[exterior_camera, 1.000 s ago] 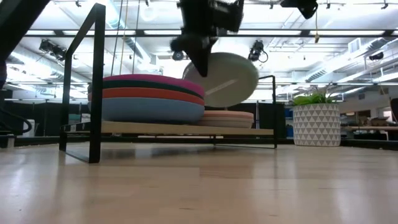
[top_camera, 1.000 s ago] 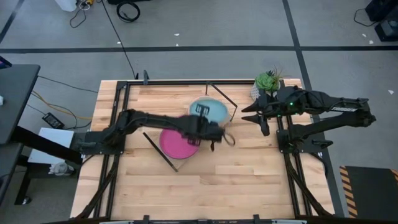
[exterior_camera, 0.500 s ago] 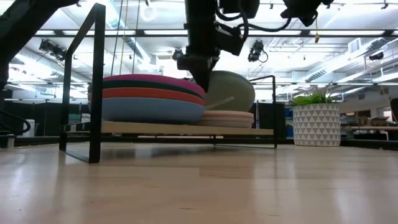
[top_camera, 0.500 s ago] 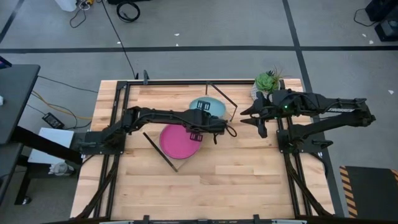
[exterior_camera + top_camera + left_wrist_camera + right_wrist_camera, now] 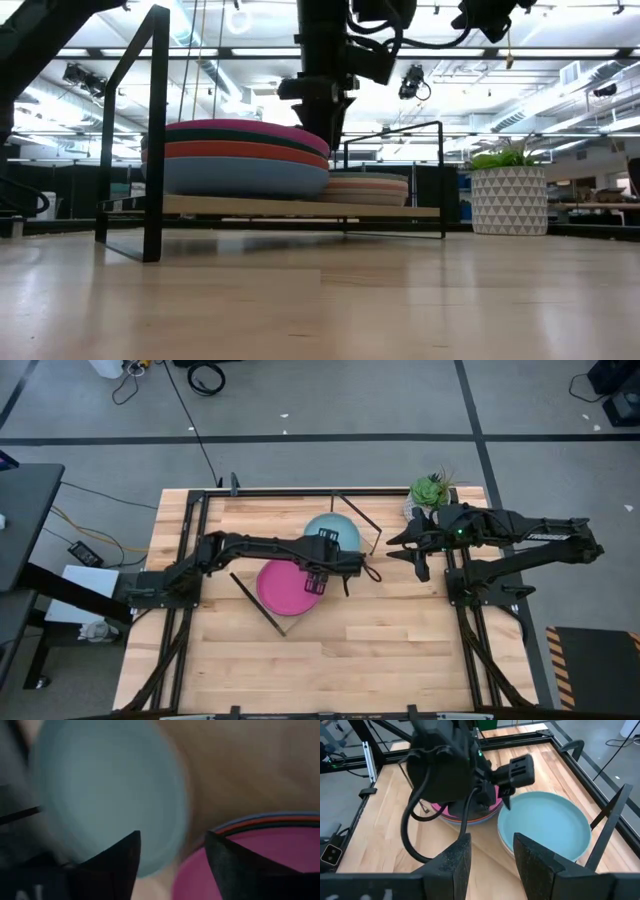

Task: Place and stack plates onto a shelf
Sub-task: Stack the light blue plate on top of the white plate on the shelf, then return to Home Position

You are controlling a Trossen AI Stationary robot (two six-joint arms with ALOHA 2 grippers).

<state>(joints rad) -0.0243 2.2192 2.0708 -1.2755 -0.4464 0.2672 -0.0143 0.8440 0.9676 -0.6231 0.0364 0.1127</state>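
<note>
The shelf (image 5: 300,208) carries two stacks of plates. The light blue plate (image 5: 333,532) lies flat on top of the farther stack (image 5: 365,188). The magenta plate (image 5: 288,588) tops the taller nearer stack (image 5: 240,155). My left gripper (image 5: 172,855) hangs open, fingers pointing down, over the gap between the two stacks, at the light blue plate's near edge. It has nothing between its fingers. My right gripper (image 5: 490,855) stands open above the table's right side, near the potted plant (image 5: 430,490).
The shelf's black frame ends (image 5: 255,605) (image 5: 365,520) rise at both short sides of the board. The plant in its white pot (image 5: 508,195) stands at the far right corner. Bare tabletop (image 5: 350,660) stretches along the near half.
My left gripper has come down with the light blue plate, which hung tilted below it, and set it on the farther stack. It has then opened and let go. The plate now lies flat on that stack.
</note>
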